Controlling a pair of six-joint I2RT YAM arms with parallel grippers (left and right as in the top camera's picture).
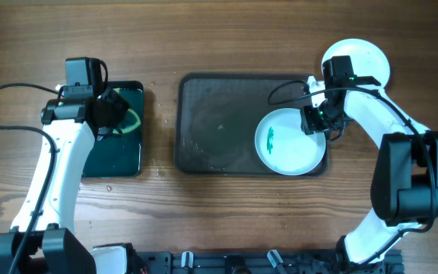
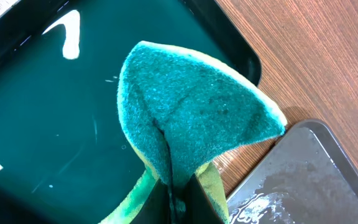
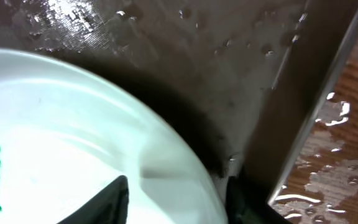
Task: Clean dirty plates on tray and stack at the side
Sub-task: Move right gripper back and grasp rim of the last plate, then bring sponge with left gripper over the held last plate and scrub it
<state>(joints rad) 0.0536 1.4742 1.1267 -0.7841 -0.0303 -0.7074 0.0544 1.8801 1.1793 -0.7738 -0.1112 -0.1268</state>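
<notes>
Overhead: round white plate with green smear (image 1: 288,141) sits at right end of large dark grey-brown tray (image 1: 211,122). Our right gripper (image 1: 319,122) straddles its rim, seemingly pinching it. Left gripper (image 1: 111,113) clamps green cloth (image 2: 197,112). We should keep plate steady, bring cloth flat onto smear.

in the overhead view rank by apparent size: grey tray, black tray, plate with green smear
1. grey tray
2. black tray, though the left arm hides part of it
3. plate with green smear

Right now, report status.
Left hand shut on cloth. Right hand gripping dirty plate rim, on tray. Nothing in the way.
</notes>
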